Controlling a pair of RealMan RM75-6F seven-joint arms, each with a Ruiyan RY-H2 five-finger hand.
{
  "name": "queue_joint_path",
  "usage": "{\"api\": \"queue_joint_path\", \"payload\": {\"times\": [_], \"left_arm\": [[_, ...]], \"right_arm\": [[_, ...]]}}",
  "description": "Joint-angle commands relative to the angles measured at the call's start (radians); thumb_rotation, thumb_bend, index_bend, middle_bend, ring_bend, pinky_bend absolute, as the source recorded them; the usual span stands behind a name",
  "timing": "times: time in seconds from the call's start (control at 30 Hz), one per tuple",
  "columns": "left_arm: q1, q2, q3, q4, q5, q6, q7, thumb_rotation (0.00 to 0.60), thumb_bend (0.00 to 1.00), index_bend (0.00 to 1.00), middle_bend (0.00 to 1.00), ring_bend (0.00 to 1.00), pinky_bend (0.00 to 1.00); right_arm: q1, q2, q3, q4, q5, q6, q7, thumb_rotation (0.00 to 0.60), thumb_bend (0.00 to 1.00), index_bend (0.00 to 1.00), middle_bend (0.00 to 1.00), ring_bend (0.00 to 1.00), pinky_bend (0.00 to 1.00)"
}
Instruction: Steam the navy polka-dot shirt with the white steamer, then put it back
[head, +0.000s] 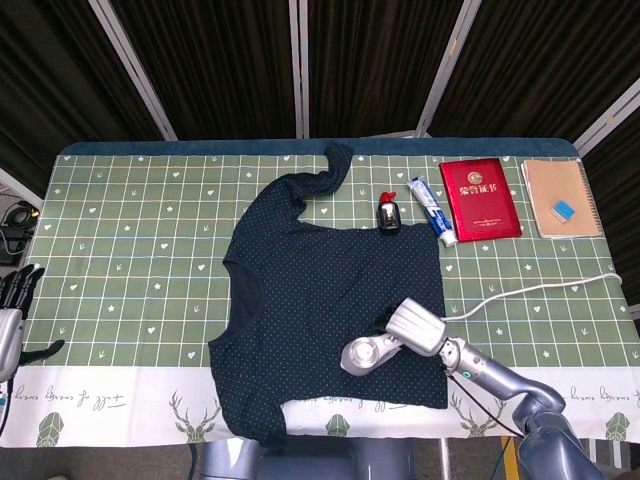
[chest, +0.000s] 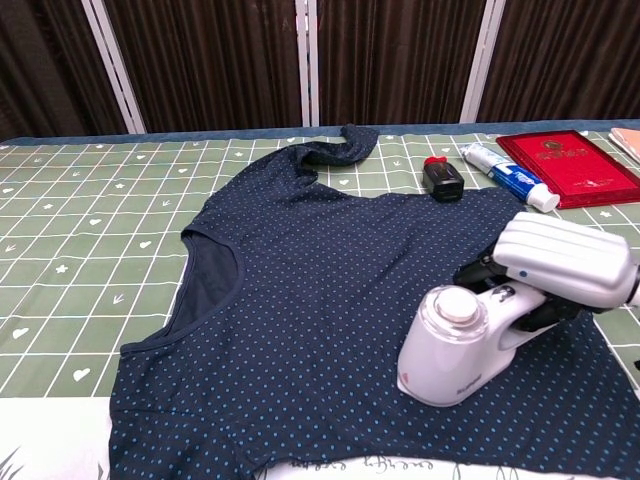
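Observation:
The navy polka-dot shirt (head: 320, 290) (chest: 320, 300) lies spread flat over the middle of the table. Its lower right part carries the white steamer (head: 365, 354) (chest: 455, 348), head down on the fabric. My right hand (head: 418, 327) (chest: 560, 265) grips the steamer's handle from behind. A white cord (head: 530, 292) runs from the steamer to the table's right edge. My left hand (head: 12, 310) hangs off the table's left edge in the head view, fingers apart and holding nothing; the chest view does not show it.
Beyond the shirt lie a small black bottle with a red cap (head: 388, 214) (chest: 441, 179), a toothpaste tube (head: 432, 209) (chest: 508, 177), a red booklet (head: 480, 199) (chest: 566, 166) and a brown notebook (head: 560, 197). The green checked tablecloth (head: 130, 250) covers the table.

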Motion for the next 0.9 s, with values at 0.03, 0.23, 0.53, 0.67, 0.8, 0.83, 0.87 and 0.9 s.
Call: {"api": "queue_joint_path", "payload": {"times": [0.03, 0.23, 0.53, 0.67, 0.8, 0.83, 0.87, 0.9], "left_arm": [[0.000, -0.001, 0.000, 0.000, -0.001, -0.001, 0.002, 0.600, 0.00, 0.00, 0.00, 0.00, 0.00], [-0.002, -0.005, 0.001, 0.000, -0.001, -0.003, 0.008, 0.600, 0.00, 0.00, 0.00, 0.00, 0.00], [-0.003, -0.009, 0.005, -0.006, 0.006, -0.002, 0.017, 0.600, 0.00, 0.00, 0.00, 0.00, 0.00], [0.002, -0.001, 0.005, -0.013, 0.013, 0.008, 0.006, 0.600, 0.00, 0.00, 0.00, 0.00, 0.00], [0.004, 0.006, 0.007, -0.016, 0.022, 0.011, -0.007, 0.600, 0.00, 0.00, 0.00, 0.00, 0.00], [0.004, 0.008, 0.007, -0.017, 0.024, 0.011, -0.009, 0.600, 0.00, 0.00, 0.00, 0.00, 0.00], [0.005, 0.009, 0.008, -0.018, 0.026, 0.013, -0.011, 0.600, 0.00, 0.00, 0.00, 0.00, 0.00], [0.005, 0.010, 0.009, -0.020, 0.030, 0.015, -0.013, 0.600, 0.00, 0.00, 0.00, 0.00, 0.00]], "right_arm": [[-0.018, 0.023, 0.010, 0.017, 0.016, -0.012, 0.019, 0.600, 0.71, 0.92, 0.74, 0.73, 0.98], [-0.043, 0.057, 0.028, 0.036, 0.042, -0.031, 0.049, 0.600, 0.71, 0.92, 0.74, 0.73, 0.98], [-0.061, 0.108, 0.077, 0.048, 0.095, -0.016, 0.095, 0.600, 0.71, 0.92, 0.74, 0.73, 0.98], [-0.047, 0.143, 0.155, 0.045, 0.172, -0.015, 0.115, 0.600, 0.71, 0.92, 0.74, 0.73, 0.98], [-0.036, 0.174, 0.205, 0.037, 0.227, -0.111, 0.108, 0.600, 0.66, 0.87, 0.73, 0.73, 0.98], [-0.034, 0.182, 0.215, 0.035, 0.240, -0.135, 0.107, 0.600, 0.63, 0.86, 0.72, 0.73, 0.98], [-0.032, 0.189, 0.225, 0.031, 0.251, -0.161, 0.108, 0.600, 0.61, 0.84, 0.71, 0.72, 0.98], [-0.031, 0.198, 0.236, 0.026, 0.266, -0.203, 0.107, 0.600, 0.59, 0.83, 0.71, 0.71, 0.97]]}}
